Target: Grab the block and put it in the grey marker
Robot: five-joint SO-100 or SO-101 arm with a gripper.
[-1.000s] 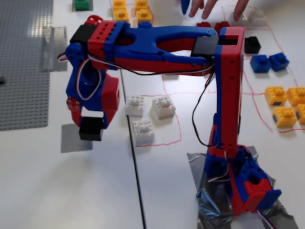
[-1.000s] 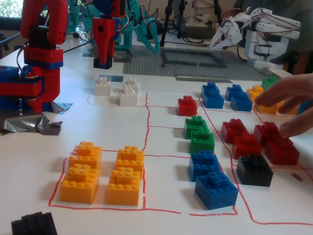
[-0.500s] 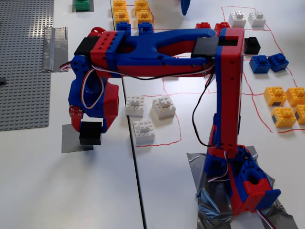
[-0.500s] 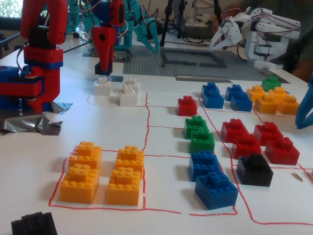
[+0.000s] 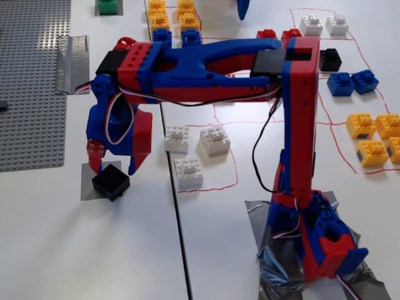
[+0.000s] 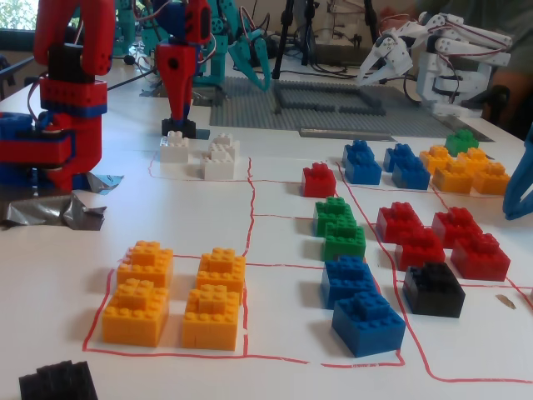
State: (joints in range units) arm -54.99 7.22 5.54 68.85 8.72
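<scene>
The black block (image 5: 111,182) rests on the table, rotated, on the right part of the grey marker (image 5: 89,182) and overhanging its right edge. My gripper (image 5: 114,167) points down right over it. Its red finger (image 5: 95,157) is on the left and its blue finger (image 5: 136,147) on the right. The jaws stand apart, a little wider than the block, and straddle its upper part. In the other fixed view the gripper (image 6: 179,115) stands upright at the back left with the block (image 6: 180,129) at its tips. The marker is hidden there.
A large grey baseplate (image 5: 31,81) and a shiny tape strip (image 5: 72,62) lie left of the arm. Three white bricks (image 5: 189,172) sit just right of the gripper. Another black brick (image 5: 330,59), red, blue, yellow and green bricks fill red-outlined boxes further right. The arm's base (image 5: 312,244) is taped down.
</scene>
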